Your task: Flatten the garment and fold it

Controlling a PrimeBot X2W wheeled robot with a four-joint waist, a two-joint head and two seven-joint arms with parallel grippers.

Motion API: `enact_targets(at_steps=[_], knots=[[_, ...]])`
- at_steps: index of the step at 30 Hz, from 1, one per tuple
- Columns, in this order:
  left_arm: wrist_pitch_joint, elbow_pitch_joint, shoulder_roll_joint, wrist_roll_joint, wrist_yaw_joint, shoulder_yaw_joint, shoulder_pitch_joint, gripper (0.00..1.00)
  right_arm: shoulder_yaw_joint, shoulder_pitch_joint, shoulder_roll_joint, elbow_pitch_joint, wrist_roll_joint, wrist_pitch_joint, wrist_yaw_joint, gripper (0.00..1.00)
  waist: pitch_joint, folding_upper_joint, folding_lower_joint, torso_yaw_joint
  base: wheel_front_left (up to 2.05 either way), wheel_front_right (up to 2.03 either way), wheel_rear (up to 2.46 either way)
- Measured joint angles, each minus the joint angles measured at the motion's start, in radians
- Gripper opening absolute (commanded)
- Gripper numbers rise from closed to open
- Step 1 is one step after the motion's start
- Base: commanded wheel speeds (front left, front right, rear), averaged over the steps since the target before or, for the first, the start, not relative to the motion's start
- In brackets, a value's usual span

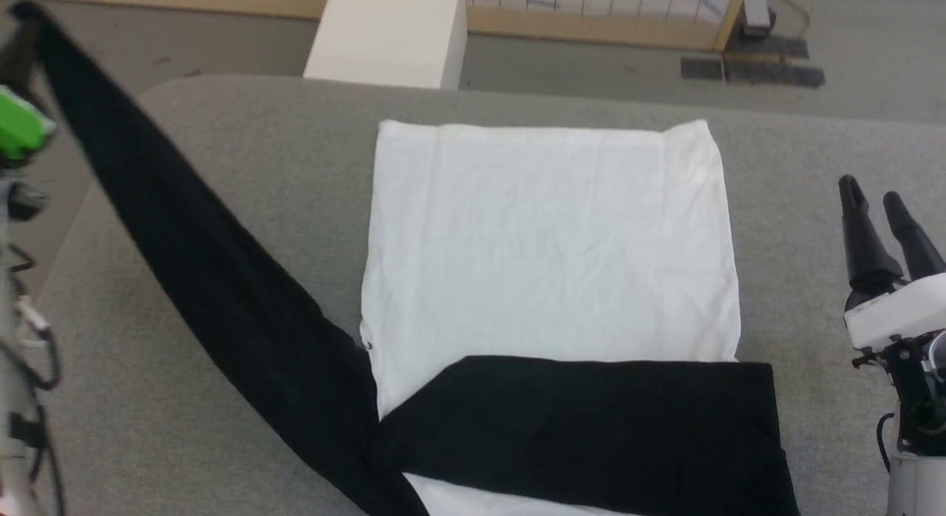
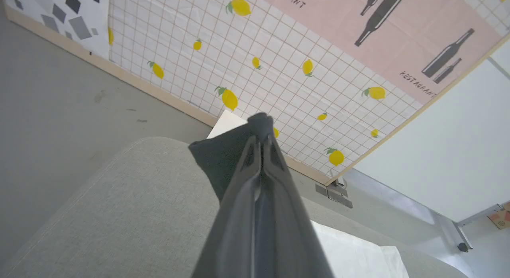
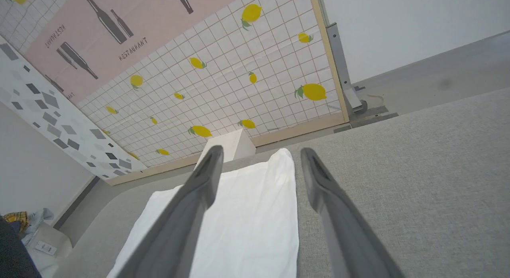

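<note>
grey fabric worktop (image 1: 259,131); beyond it a white block (image 1: 392,35), grey floor (image 2: 59,94), lemon-print tiled wall panel (image 2: 255,83), pink bottle poster (image 3: 151,15).

Bright, even diffuse light; shadows faint. Head view: left claw (image 1: 22,17) smeared by blur at frame edge. Wrist views: tiled wall (image 2: 279,71) lines bow slightly, wide-angle distortion.

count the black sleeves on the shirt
2. One sleeve runs from the shirt up and left to the left gripper, which is shut on its end. The other sleeve lies folded across the shirt's white panel, on the robot's side.
</note>
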Motion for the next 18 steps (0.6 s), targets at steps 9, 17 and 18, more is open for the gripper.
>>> enact_targets(at_steps=[9,17,18], knots=[[0.128,-0.308,-0.225,0.021,0.035,-0.251,0.156,0.0,-0.015,0.032,0.0,0.008,0.013,0.001,0.0,1.0,-0.094,0.0,0.0,0.028,0.0,0.0,0.0],[0.164,-0.293,-0.42,0.042,0.026,-0.502,0.236,0.0,0.003,0.033,0.001,0.009,0.026,0.004,0.0,1.0,-0.112,0.0,0.0,0.011,0.0,0.0,0.0],[0.161,-0.274,-0.43,0.045,0.023,-0.533,0.241,0.0,0.009,0.033,0.0,0.009,0.026,0.004,0.0,1.0,-0.11,0.0,0.0,0.003,0.0,0.0,0.0]])
